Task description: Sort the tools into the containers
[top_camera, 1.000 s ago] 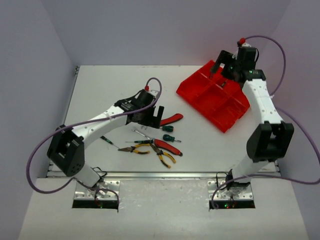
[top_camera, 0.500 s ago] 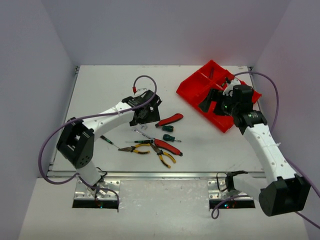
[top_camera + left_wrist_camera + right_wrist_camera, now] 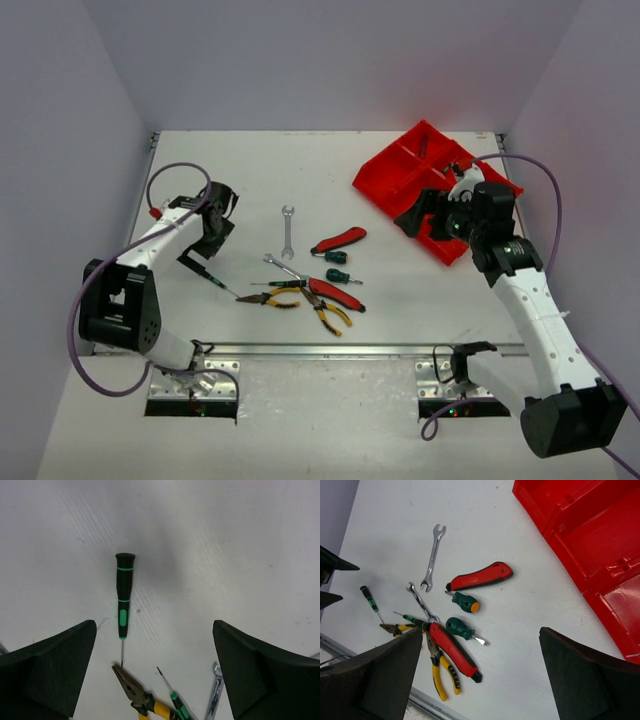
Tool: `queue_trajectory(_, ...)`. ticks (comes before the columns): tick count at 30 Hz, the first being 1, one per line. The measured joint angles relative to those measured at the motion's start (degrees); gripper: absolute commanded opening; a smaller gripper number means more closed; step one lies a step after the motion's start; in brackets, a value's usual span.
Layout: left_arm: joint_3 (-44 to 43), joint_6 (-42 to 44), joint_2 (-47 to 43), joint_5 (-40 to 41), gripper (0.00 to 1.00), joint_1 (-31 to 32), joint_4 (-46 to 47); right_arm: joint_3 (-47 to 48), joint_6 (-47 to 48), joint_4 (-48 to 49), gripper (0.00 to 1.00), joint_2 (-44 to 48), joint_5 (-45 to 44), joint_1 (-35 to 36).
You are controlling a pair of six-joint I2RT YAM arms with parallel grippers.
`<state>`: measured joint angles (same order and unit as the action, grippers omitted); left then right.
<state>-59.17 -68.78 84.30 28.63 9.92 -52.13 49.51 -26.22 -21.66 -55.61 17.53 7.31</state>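
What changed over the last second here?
The left gripper swung left from mid-table to above the black-handled screwdriver, uncovering a silver wrench. The right gripper pulled back from the red tray's far end to its near edge. Both open, empty. Other tools and tray unmoved.

L white-and-black arm (image 3: 165, 235) bent back at elbow, its black two-finger gripper (image 3: 205, 240) aimed down, fingers (image 3: 50, 670) spread wide, nothing btwn. R arm (image 3: 530, 300) reaches fwd, R gripper (image 3: 412, 215) tilted leftward, fingers (image 3: 375, 680) likewise wide apart
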Motion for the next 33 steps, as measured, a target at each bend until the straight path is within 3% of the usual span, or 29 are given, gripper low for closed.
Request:
queue_trajectory(11, 3.47, -1.29, 12.33, -1.94, 0.79, -5.06, 3.98, -0.48, 0.72, 0.1, 0.99, 0.64, 2.48, 0.0)
queue_trajectory(12, 4.07, -1.68, 12.81, -2.22, 0.73, -5.1, 4.37, -0.57, 0.74, 0.18, 0.99, 0.75, 2.48, 0.0)
queue_trajectory(14, 4.91, -2.02, 12.46, -2.21, 0.44, -5.12, 6.0, -0.79, 0.74, 0.21, 0.99, 0.93, 2.51, 0.0)
queue_trajectory(16, 5.93, -2.1, 12.03, -2.54, 0.23, -5.13, 8.19, -0.95, 0.72, 0.2, 0.99, 1.03, 2.55, 0.0)
queue_trajectory(18, 6.95, -1.9, 11.7, -3.01, 0.04, -5.14, 11.3, -0.98, 0.72, 0.21, 0.99, 1.03, 2.63, 0.0)
queue_trajectory(19, 7.27, -1.44, 11.55, -3.26, 0.0, -5.13, 12.49, -0.98, 0.72, 0.22, 0.99, 1.04, 2.68, 0.0)
queue_trajectory(27, 13.54, 3.31, 6.25, -4.88, 0.0, -5.14, 20.64, -2.69, -0.81, 3.82, 0.99, 1.85, 7.67, 0.0)
queue_trajectory(33, 22.67, 11.61, -8.14, -11.42, 0.0, -4.7, 26.2, -3.79, -9.11, 13.86, 0.99, -2.82, 23.4, 0.06)
